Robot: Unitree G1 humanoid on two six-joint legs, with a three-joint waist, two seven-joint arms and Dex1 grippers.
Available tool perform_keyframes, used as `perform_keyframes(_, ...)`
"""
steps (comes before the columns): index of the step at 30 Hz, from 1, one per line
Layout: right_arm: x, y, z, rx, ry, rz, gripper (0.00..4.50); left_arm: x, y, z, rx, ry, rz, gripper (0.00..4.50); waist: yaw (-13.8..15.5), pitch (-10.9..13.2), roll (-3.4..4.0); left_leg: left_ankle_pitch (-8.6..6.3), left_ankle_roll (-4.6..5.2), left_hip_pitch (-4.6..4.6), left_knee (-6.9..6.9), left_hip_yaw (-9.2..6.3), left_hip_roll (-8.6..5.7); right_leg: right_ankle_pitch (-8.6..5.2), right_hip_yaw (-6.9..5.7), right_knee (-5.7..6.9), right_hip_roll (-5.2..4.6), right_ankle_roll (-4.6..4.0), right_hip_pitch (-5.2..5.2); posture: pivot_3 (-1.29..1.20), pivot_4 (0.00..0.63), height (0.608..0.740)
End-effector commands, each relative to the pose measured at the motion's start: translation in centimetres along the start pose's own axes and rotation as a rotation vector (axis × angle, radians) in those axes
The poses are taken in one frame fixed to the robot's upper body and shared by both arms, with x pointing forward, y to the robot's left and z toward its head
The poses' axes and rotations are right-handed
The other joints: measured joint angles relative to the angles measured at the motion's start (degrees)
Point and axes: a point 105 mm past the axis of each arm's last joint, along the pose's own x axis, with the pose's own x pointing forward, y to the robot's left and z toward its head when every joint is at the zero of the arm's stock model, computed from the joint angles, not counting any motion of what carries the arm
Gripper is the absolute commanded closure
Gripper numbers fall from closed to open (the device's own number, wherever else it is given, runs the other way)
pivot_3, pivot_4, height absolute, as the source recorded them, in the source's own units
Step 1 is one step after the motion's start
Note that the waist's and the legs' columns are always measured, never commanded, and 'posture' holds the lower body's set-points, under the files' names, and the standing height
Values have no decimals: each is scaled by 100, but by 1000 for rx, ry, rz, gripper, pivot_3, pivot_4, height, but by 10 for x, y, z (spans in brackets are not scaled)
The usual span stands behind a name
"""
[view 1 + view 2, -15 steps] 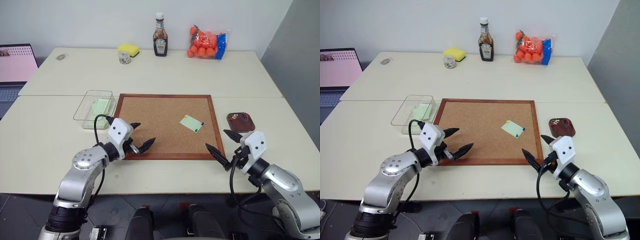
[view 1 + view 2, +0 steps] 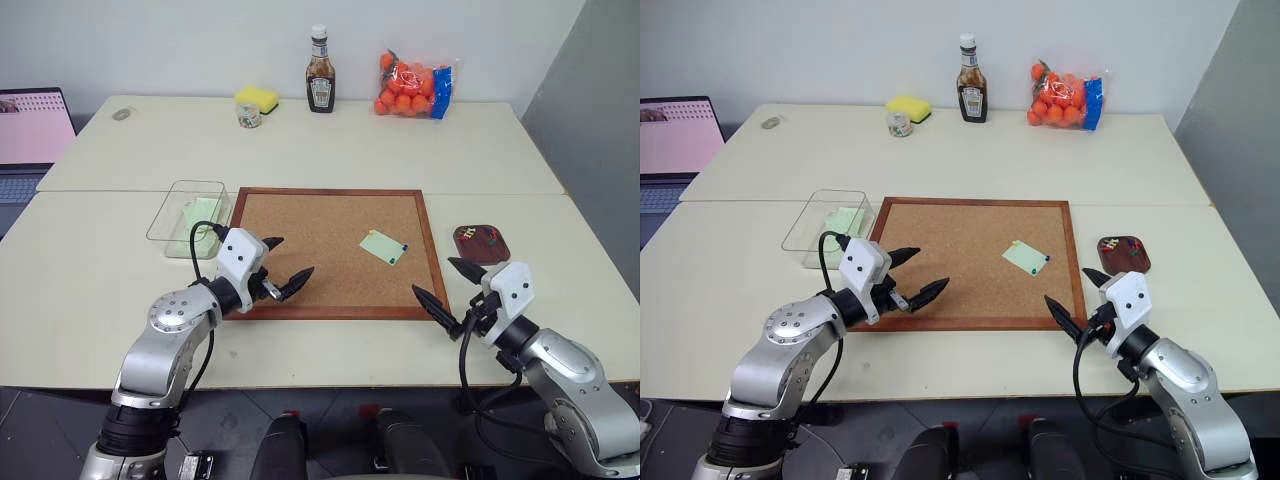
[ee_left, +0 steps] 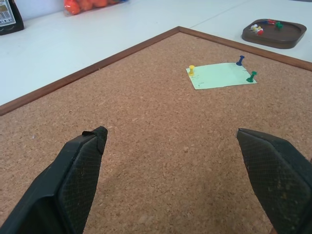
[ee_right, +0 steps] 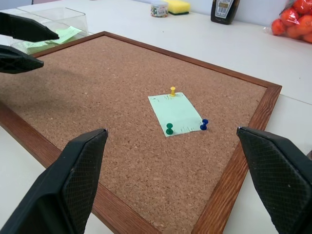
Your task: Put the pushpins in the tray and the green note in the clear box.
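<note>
- Right end effector (image 2: pixel 448 282), two black fingers spread wide, empty, hovering over pale tabletop (image 2: pixel 330 345) just off the near right corner of the wood-framed corkboard (image 2: pixel 310 235).
- Left end effector (image 2: pixel 285 266), fingers also wide apart, empty, above the corkboard's near left edge, aimed toward the board's right half.
- Pale mint-green square paper note (image 2: pixel 383 246) flat on the right half of the corkboard, pinned by three tiny plastic-headed pushpins (image 4: pixel 169 128): yellow at one edge, green and blue at the opposite edge.
- Note ahead and inward of the right end effector, much nearer to it than to the left; likely the right arm's job for pin pulling.
- Small dark brown shallow tray (image 2: pixel 481 243) right of the corkboard, already holding a few coloured pins, close to the right arm.
- Transparent rectangular plastic box (image 2: pixel 189 212) left of the corkboard, beyond the left end effector, a green sheet already inside.
</note>
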Motion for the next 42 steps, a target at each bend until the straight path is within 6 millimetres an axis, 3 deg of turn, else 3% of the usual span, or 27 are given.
perform_keyframes(1,2,0,14,-31,-56,-2,0,1,7,13,31,-30,7,8,-2,0,0,0,0,0,0,0,0,0,-1,0,0,0,0,0,150,740)
perform_keyframes(8,4,-6,21,8,-67,-42,0,11,-4,22,76,-12,-145,8,-2,0,0,0,0,-1,0,-1,0,0,-2,0,0,0,0,0,150,740)
perform_keyframes(17,11,-6,26,-6,-48,-52,0,29,11,13,74,50,-143,1725,-11,0,0,0,0,-1,-1,-1,-2,1,-1,0,2,1,-1,0,150,740)
perform_keyframes(27,38,-13,29,-5,-1,-81,0,39,5,-10,62,113,-168,3613,-6,0,0,0,0,-7,0,-1,-2,2,-1,0,1,2,-4,0,150,740)
perform_keyframes(32,66,-14,33,22,14,-67,0,38,3,-24,35,143,-176,4490,-27,0,0,0,0,-4,0,0,-2,3,0,2,1,3,-4,0,150,740)
perform_keyframes(42,112,-3,31,108,43,-27,0,35,1,-42,3,188,-176,4490,-17,0,1,0,1,-4,1,1,-4,4,1,2,-2,3,-5,0,150,740)
